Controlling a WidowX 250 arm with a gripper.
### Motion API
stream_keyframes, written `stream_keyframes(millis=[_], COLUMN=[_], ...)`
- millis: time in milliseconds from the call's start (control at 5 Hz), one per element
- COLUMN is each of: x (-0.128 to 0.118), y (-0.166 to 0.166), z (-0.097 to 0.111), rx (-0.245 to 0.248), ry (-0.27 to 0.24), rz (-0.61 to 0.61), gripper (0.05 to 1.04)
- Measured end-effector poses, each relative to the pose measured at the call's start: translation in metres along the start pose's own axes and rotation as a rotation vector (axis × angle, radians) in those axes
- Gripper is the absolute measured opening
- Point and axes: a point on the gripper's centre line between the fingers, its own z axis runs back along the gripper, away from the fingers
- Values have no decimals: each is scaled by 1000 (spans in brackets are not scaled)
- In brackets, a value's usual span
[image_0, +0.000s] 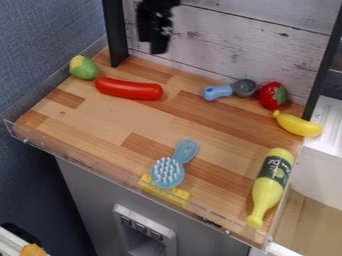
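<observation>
"On the tabletop (107, 125), the red sausage (129, 89) is lying just beside the corn (83, 67)."

"Is the tool (159, 49) gripping it?"

"No, it's hanging above, apart; whether it's open or closed, I can't tell."

"And farther out?"

"A scoop (225, 91) is lying by a strawberry (272, 95), a banana (298, 125) near a bottle (270, 185), and a brush (168, 172) is overlapping a yellow block (179, 196)."

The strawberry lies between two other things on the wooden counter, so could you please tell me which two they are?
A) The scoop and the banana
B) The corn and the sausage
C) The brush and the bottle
A: the strawberry has the scoop on one side and the banana on the other.
</observation>
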Motion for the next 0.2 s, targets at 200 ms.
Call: stream_keyframes(millis=[200], x=[-27], y=[31], z=[-2], rx=[-7], ry=[-7], rz=[-34], gripper=[996])
